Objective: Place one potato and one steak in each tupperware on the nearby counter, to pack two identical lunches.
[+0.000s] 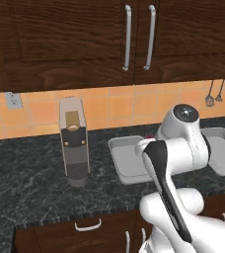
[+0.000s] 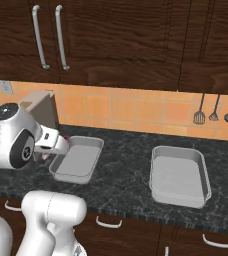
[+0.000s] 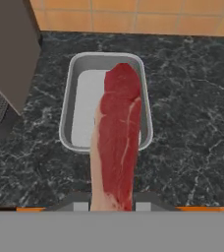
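Gripper (image 3: 112, 204), clamped on 1 steak (image 3: 118, 138): a long red slab with a pale fat edge, extending ahead above the near light-grey tupperware (image 3: 72, 103) on the speckled counter (image 3: 182, 123).

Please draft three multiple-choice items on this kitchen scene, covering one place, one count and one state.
1. Where does the steak hang?
A. Over a tupperware
B. On the coffee machine
C. In a drawer

2. How many trays are on the counter?
A. One
B. Two
C. Four

3. The pincer is:
A. open, holding nothing
B. shut on the steak
C. shut on a potato

Key: 1 A, in the hand view the meat hangs above the left tupperware; 2 B, this one and the right tupperware; 3 B, the steak juts out from between the fingertips.
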